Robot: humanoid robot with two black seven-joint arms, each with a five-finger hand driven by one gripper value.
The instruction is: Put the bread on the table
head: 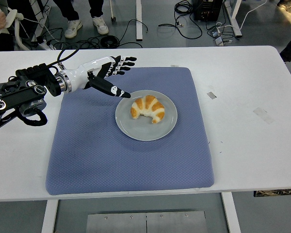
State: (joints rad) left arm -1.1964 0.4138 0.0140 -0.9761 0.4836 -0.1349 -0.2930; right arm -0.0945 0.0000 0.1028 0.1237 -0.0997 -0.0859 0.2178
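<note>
A golden croissant with white stripes (148,108) lies on a round grey plate (146,131) in the middle of a blue mat (87,150) on the white table. My left hand (117,73) reaches in from the left, its fingers spread and holding nothing. It hovers over the mat's far left part, just left of the plate. Its thumb tip is near the plate's left rim, a short way from the croissant. The right hand is out of view.
The white table (252,145) extends beyond the mat on all sides. Small tape marks (212,94) lie on its right part. People's feet and cables show on the floor beyond the far edge.
</note>
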